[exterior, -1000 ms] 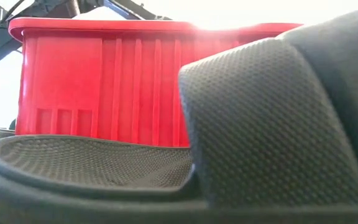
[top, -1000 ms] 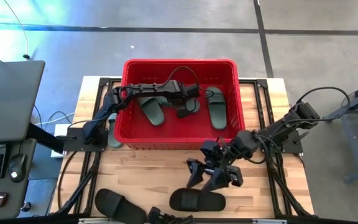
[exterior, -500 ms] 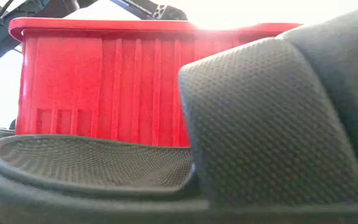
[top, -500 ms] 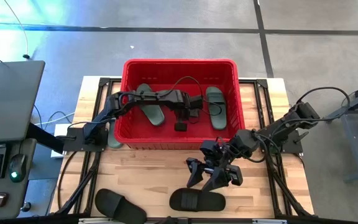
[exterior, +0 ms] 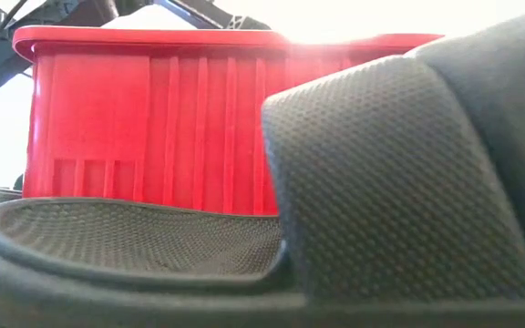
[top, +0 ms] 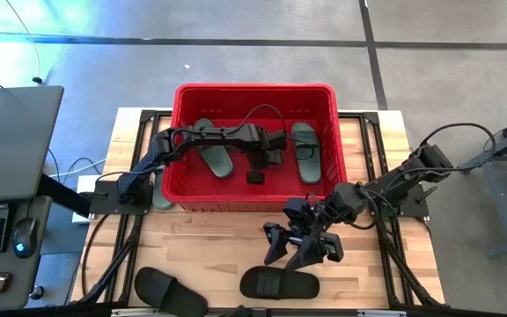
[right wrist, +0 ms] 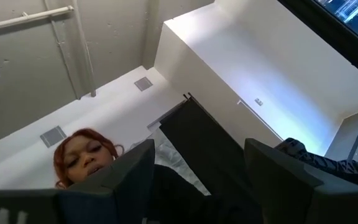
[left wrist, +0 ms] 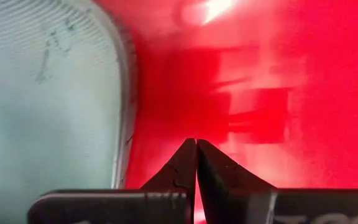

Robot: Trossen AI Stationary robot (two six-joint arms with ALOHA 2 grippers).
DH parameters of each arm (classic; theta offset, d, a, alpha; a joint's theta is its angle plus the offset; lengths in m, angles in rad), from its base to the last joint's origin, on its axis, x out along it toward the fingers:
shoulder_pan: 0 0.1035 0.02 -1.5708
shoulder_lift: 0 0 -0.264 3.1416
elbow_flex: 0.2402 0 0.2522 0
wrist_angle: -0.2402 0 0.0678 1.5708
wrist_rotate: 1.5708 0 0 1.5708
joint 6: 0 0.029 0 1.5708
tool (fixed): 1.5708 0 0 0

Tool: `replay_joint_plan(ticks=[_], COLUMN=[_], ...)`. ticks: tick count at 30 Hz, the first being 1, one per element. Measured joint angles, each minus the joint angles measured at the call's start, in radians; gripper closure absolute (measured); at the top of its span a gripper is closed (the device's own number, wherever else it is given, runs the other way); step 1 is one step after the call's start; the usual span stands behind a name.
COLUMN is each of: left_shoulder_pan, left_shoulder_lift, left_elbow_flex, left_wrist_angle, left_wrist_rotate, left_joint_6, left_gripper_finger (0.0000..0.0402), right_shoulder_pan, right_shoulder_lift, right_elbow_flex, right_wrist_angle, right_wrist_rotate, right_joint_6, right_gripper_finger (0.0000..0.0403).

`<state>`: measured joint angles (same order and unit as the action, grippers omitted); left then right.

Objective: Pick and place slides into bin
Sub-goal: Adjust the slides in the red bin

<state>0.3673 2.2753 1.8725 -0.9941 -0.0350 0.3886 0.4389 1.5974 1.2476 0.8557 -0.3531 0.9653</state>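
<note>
A light wooden plank table [top: 209, 238] on a black metal frame fills the middle of the high view. The large red ribbed plastic crate [top: 255, 199] stands at its upper centre. A dull green foam sandal [top: 159, 189] lies just beside the crate's left wall. Two black foam sandals lie along the lower edge, one at lower left [top: 167, 289], one at lower centre [top: 279, 283].

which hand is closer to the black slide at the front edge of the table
Right. The right hand hovers high above and behind the black slide on the table. The left hand is far off, down inside the red bin, fingers shut.
</note>
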Motion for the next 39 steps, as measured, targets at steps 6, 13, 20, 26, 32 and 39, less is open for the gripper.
replay_joint_plan(ticks=[6, 13, 20, 26, 32, 39], left_shoulder_pan=[0.0, -0.001, -0.001, -0.001, -0.009, -0.014], left_shoulder_lift=[0.0, 0.006, 0.006, 0.006, 0.006, 0.006], left_elbow_flex=[0.0, 0.0, 0.0, 0.0, 0.0, 0.0], left_wrist_angle=[0.0, 0.048, 0.085, 0.084, 0.08, 0.08], left_wrist_rotate=[0.117, 0.223, 0.313, 0.313, 0.307, 0.432], left_joint_6=[-0.004, 0.048, 0.061, 0.062, 0.047, 0.025], left_gripper_finger=[0.0398, 0.0398, 0.0377, 0.0307, 0.0223, 0.0167], right_shoulder_pan=[-0.022, -0.082, -0.112, -0.132, -0.138, -0.183], right_shoulder_lift=[-0.011, -0.037, -0.049, -0.069, -0.076, -0.076], right_elbow_flex=[0.0, 0.0, 0.0, 0.0, 0.0, 0.0], right_wrist_angle=[0.001, 0.003, -0.006, -0.011, -0.016, -0.036], right_wrist_rotate=[-0.048, -0.138, -0.242, -0.286, -0.328, -0.364], right_joint_6=[0.0, 0.021, 0.032, 0.07, 0.105, 0.142], right_gripper_finger=[0.0165, 0.0165, 0.0165, 0.0165, 0.0165, 0.0165])
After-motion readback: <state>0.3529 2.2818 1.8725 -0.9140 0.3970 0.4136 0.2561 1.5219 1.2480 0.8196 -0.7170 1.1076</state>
